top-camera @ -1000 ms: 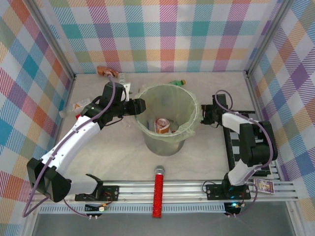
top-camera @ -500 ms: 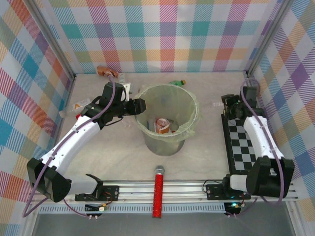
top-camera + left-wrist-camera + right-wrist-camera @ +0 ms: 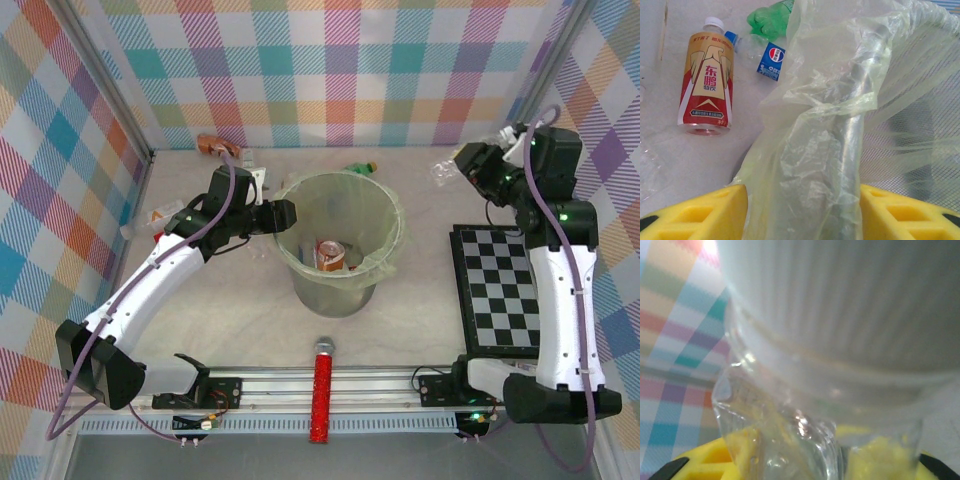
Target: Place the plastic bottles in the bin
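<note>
Clear crumpled plastic bottle (image 3: 785, 440) seized, two o'clock.
Right claw (image 3: 468, 160) newly clamped on it; grey bag-lined bin (image 3: 345, 290) rim straddled by part-open left claw (image 3: 283, 214).

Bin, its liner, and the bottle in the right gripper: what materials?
Bin: grey metal, seemingly; dull sheen on its bare lower wall.
Liner: thin plastic film, translucent pale green, crinkled.
Bottle: thin clear plastic, glossy, crumpled.

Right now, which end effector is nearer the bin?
Left. The left end effector straddles the bin rim; the right end effector is far right, gripping a clear bottle.
</note>
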